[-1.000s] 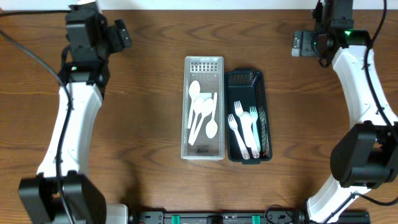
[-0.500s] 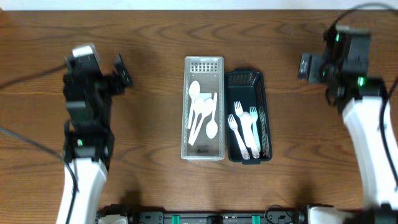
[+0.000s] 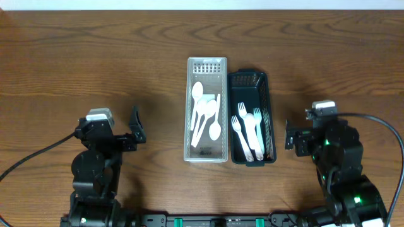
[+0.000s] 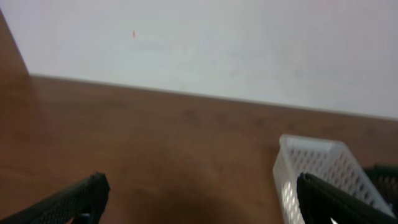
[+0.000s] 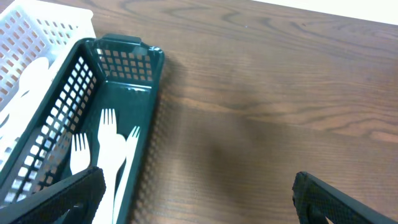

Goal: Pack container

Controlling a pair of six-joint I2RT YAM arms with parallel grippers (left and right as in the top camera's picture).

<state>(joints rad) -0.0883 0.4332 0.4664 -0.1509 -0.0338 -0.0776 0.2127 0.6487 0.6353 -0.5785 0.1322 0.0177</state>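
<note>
The left gripper (image 3: 135, 125) and right gripper (image 3: 288, 135) sat with fingers apart, empty, flanking the white container (image 3: 207, 65) of spoons (image 3: 206, 113) touching the green container (image 3: 247, 79) of forks (image 3: 248, 132) mid-table (image 3: 126, 57).

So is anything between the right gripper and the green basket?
Nothing visible: only bare table lies between the right gripper and the green basket holding the forks.

No text, label, brand, number or sign can be read in any of the 3 views.
</note>
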